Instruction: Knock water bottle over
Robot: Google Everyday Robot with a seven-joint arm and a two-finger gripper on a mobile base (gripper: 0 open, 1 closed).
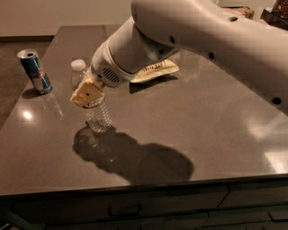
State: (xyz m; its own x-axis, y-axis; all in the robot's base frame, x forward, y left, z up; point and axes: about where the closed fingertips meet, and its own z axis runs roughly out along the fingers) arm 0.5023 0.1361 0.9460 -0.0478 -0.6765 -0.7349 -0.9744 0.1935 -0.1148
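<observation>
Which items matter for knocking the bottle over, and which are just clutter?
Job:
- bottle, not yet down
- claw, in front of the bottle's middle

Clutter:
- can, upright, left of the bottle
- packet, lying flat farther back

The gripper (87,94), left of centre, covers the midsection of the water bottle (98,118), leaving only its cap and ribbed base in view; the arm (202,36) runs off the top and right edges and hides part of a flat yellowish packet (157,71); dark items (275,11) in the upper right corner are cropped, unidentifiable.
</observation>
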